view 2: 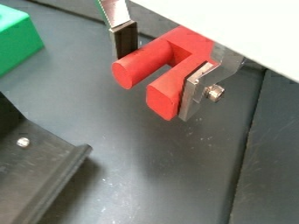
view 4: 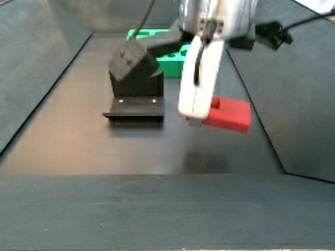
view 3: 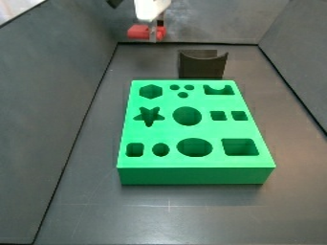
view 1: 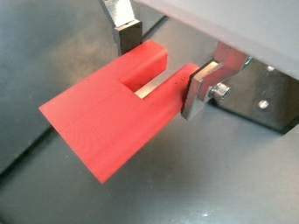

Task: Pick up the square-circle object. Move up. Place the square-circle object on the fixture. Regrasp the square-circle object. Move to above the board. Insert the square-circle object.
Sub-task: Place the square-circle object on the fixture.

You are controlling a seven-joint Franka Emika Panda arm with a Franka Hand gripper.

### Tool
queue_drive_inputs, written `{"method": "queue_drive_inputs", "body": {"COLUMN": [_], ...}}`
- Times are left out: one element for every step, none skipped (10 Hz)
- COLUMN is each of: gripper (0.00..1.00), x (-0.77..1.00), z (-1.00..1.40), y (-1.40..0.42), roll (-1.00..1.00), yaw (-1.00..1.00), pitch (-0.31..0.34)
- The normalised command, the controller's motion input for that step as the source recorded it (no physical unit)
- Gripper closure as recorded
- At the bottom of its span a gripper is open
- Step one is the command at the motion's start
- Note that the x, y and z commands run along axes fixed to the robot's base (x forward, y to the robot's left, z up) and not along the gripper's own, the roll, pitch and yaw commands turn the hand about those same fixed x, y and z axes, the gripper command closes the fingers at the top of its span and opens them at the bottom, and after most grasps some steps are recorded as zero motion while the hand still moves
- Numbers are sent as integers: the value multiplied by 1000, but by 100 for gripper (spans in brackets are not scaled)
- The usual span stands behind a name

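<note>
My gripper (view 1: 162, 72) is shut on the square-circle object (view 1: 105, 114), a red block with a notch in one edge. One silver finger (view 1: 126, 35) presses one arm of the notch and the other finger presses the opposite arm. In a wrist view the piece (view 2: 146, 61) shows one round leg and one square leg. In a side view the gripper (view 4: 207, 98) holds the block (view 4: 230, 114) above the dark floor, to the right of the fixture (view 4: 131, 83). The green board (view 3: 255, 163) lies in front of the fixture (view 3: 198, 63), with the gripper (view 3: 147, 29) behind both.
Dark sloped walls (view 3: 64, 86) enclose the floor on both sides. The fixture's base plate (view 2: 41, 162) shows close under the gripper in a wrist view, and a corner of the board (view 2: 14, 39) beyond it. A black cable (view 4: 295, 20) hangs off the wrist.
</note>
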Motion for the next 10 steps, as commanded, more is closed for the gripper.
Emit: {"method": "queue_drive_inputs", "body": {"gripper": [100, 100, 100, 100, 100, 100, 100, 100, 100, 100], "x": [-11, -19, -27, -28, -31, -29, -23, -18, -5, -1], "z": [1000, 1000, 1000, 1000, 1000, 930, 733, 633, 386, 285], "y": [1, 0, 0, -1, -2, -4, -6, -7, -7, -4], "roll": [25, 44, 61, 68, 81, 89, 99, 103, 91, 79], "yaw": [0, -6, -9, -9, -3, 5, 14, 17, 26, 22], "pitch": [15, 30, 51, 60, 76, 83, 96, 101, 111, 114]}}
